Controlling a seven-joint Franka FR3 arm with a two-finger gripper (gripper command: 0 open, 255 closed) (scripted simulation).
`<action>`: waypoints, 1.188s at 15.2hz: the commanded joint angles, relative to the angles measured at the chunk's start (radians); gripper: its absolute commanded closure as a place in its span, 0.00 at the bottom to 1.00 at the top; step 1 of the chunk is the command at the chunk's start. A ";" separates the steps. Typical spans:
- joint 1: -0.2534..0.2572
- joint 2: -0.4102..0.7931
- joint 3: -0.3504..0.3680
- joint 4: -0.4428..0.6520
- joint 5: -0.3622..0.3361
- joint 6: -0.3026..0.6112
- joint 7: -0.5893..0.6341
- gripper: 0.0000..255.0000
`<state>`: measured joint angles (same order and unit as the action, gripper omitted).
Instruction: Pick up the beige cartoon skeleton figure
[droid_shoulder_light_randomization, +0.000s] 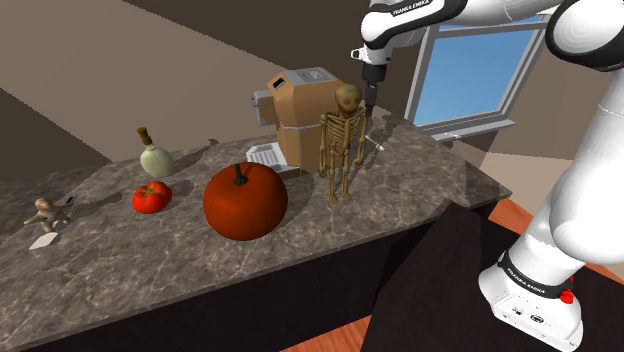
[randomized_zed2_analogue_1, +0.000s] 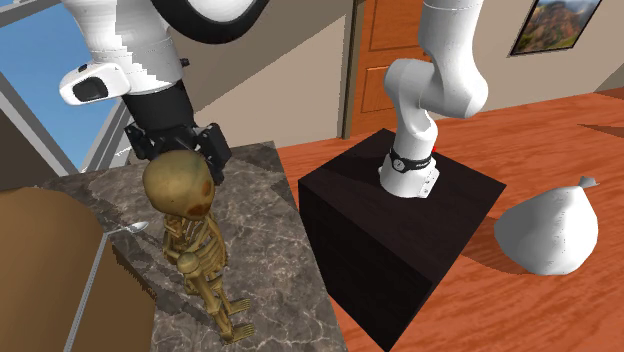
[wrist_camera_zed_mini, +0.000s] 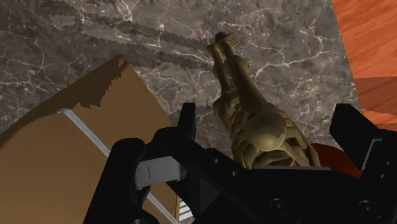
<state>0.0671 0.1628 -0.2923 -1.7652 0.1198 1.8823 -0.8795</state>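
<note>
A tan-gold skeleton figure (droid_shoulder_light_randomization: 341, 140) stands upright on the dark marble counter (droid_shoulder_light_randomization: 430, 195), near its end by the window. My black gripper (droid_shoulder_light_randomization: 369, 97) hangs just above and behind the skull. In the second exterior view the gripper (randomized_zed2_analogue_1: 185, 150) sits right over the skeleton's (randomized_zed2_analogue_1: 195, 250) round head. Along the wrist view, the skeleton (wrist_camera_zed_mini: 245, 95) runs away from the hand, its skull lying between the two fingers (wrist_camera_zed_mini: 187, 124), which stand apart and do not clasp it. The gripper (wrist_camera_zed_mini: 270, 127) is open.
A brown box-like appliance (droid_shoulder_light_randomization: 300, 110) stands close behind the skeleton. Further along the counter are a big orange-red pumpkin (droid_shoulder_light_randomization: 245, 201), a small tomato (droid_shoulder_light_randomization: 151, 197), a pale bottle (droid_shoulder_light_randomization: 155, 158) and a tiny figure (droid_shoulder_light_randomization: 47, 212). A white sack (randomized_zed2_analogue_1: 550, 230) lies on the floor by the black stand (randomized_zed2_analogue_1: 400, 230).
</note>
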 joint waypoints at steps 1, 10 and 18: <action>0.000 0.002 0.000 -0.003 0.001 0.005 -0.001 1.00; 0.000 0.000 0.000 -0.004 0.000 0.004 0.000 1.00; -0.001 -0.013 -0.002 0.088 -0.007 -0.099 0.010 1.00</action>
<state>0.0681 0.1508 -0.2926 -1.6926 0.1131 1.7964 -0.8679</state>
